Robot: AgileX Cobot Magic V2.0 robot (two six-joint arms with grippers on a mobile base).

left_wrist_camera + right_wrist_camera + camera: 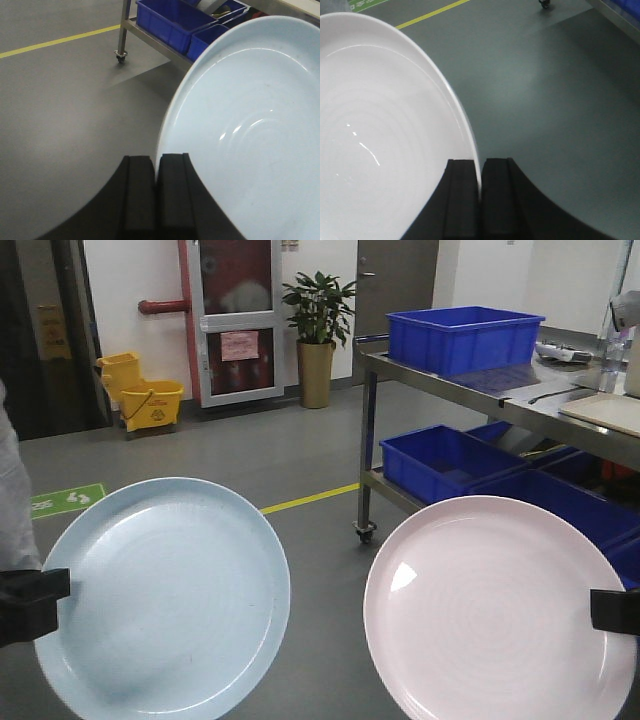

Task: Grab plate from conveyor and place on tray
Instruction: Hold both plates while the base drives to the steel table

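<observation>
A: What have your two grippers got?

B: Look close first. Your left gripper (156, 162) is pinched tight on the rim of the blue plate (250, 130). The plate spreads out ahead of it and to its right. Your right gripper (479, 165) is pinched tight on the rim of the pink plate (385, 140). That plate spreads out ahead of it and to its left. Both plates are up in the air, with only grey floor under them.

A: Will they slip?

B: I think they might. They look hard, smooth and shiny, and not very heavy. You hold each one by a thin bit of edge, so it could tip or slide. It may crack if it drops. Hold on at the rim and go slowly.

A: What do the wrist views tell you?

B: They show each rim sitting right between the fingers. The front view cannot show that. There you see only black blocks at the plates' outer edges.

A: And the front view?

B: It shows both plates at once, side by side and apart. Far beyond your right gripper it shows a steel table (440, 385) with blue crates (465, 335). A flat cream thing at its near end may be the tray (610, 412). The conveyor is in no view.
</observation>
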